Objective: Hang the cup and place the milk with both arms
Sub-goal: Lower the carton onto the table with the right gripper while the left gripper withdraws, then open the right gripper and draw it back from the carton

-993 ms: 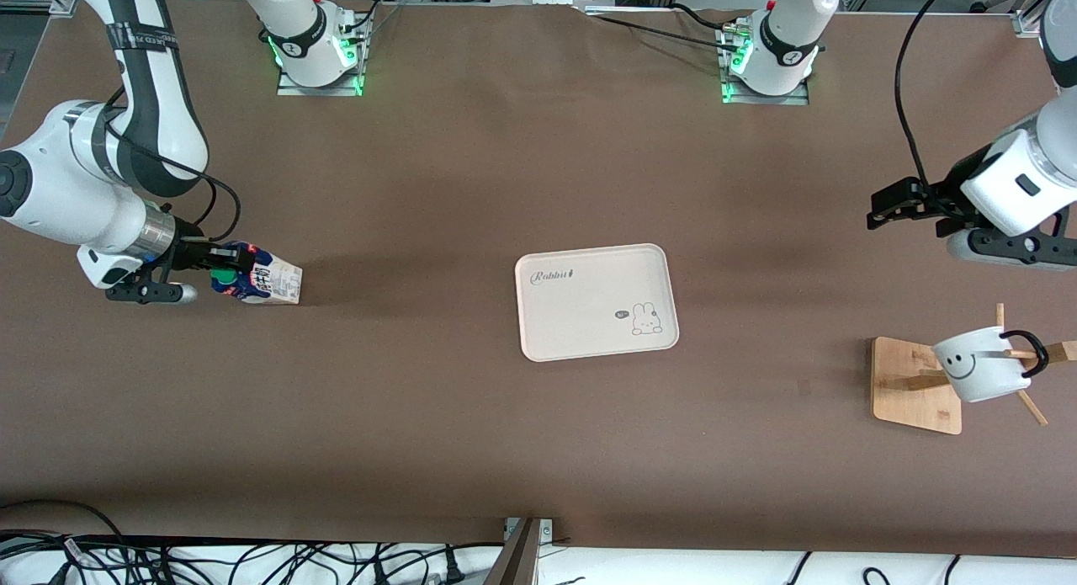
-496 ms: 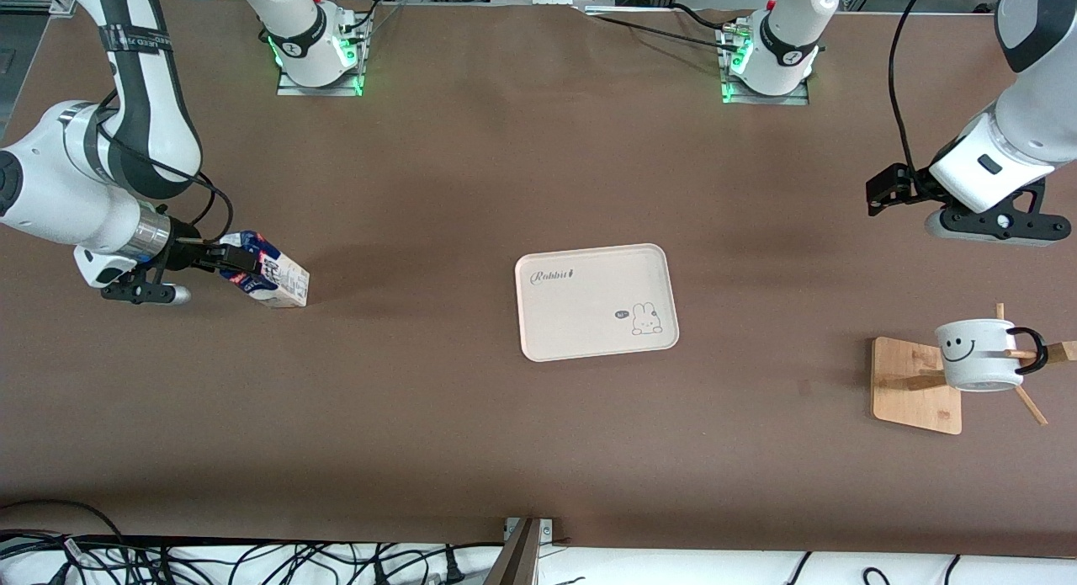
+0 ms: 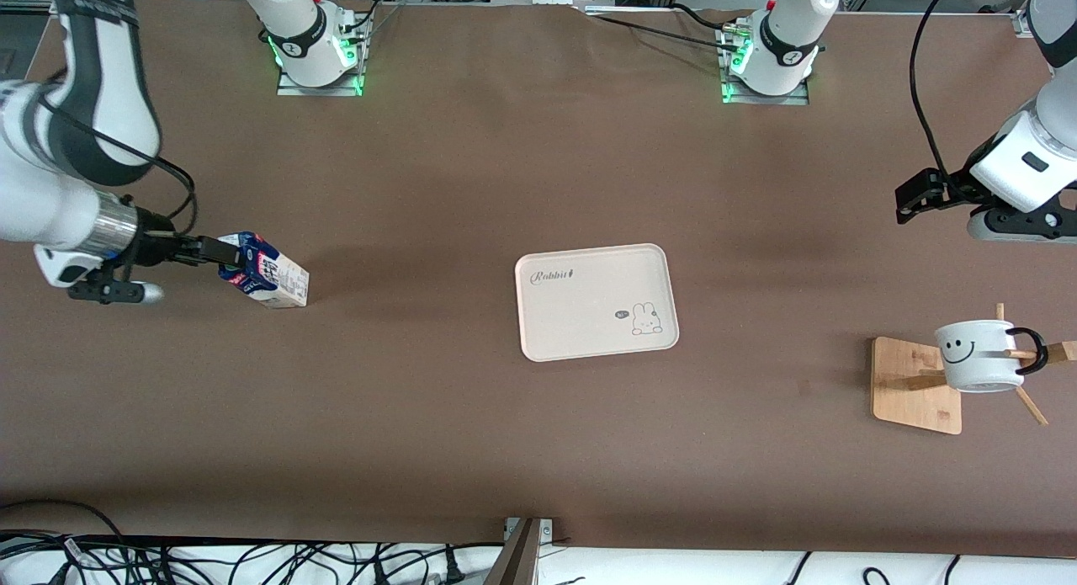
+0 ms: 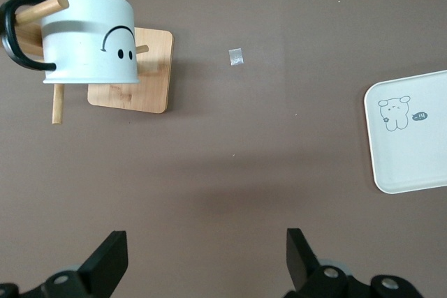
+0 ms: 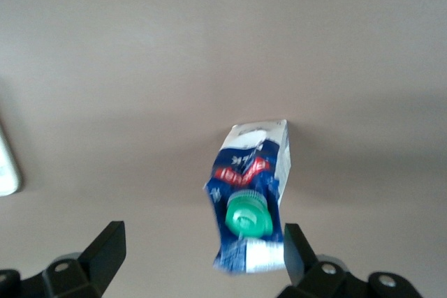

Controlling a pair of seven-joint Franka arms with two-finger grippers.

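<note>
Two tools, both released: the right tool (image 3: 220, 251) sits beside the blue-and-cream gabled milk carton (image 3: 267, 280), standing on the brown counter (image 3: 421, 417) toward the right arm's end. The left tool (image 3: 913, 199) hangs over bare counter; the white smiley ceramic cup (image 3: 976, 355) hangs by its black handle on the wooden peg rack (image 3: 913, 387) — nearer the front camera.

High front camera faces robots; wrist cameras look down.

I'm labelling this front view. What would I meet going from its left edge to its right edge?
Right hand → milk → tray → wooden rack → cup. The left hand overlaps the rack's span, so it is left out.
</note>
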